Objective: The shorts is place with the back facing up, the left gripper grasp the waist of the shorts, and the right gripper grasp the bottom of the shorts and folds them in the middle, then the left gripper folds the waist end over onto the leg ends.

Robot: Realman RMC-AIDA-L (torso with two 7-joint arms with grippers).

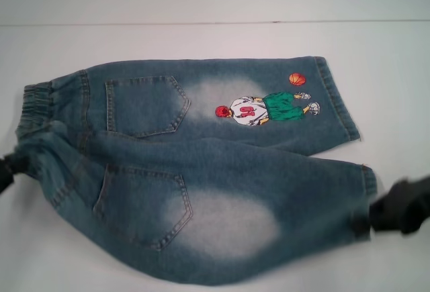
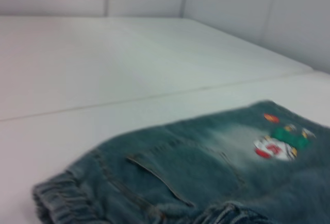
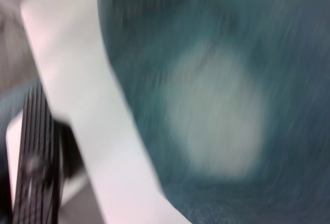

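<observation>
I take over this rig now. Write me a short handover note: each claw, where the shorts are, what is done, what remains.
Left claw: at the waist of the shorts, near side, at the picture's left edge; it grips the cloth.
Right claw: at the near leg hem, the bottom of the shorts; grip unclear.
The shorts: on the white table, back facing up, both pockets and the embroidered figure showing. The near half looks bunched and slightly raised.
Done: both claws have reached their ends.
Left: fold in the middle, then bring the waist end over onto the leg ends.
</observation>
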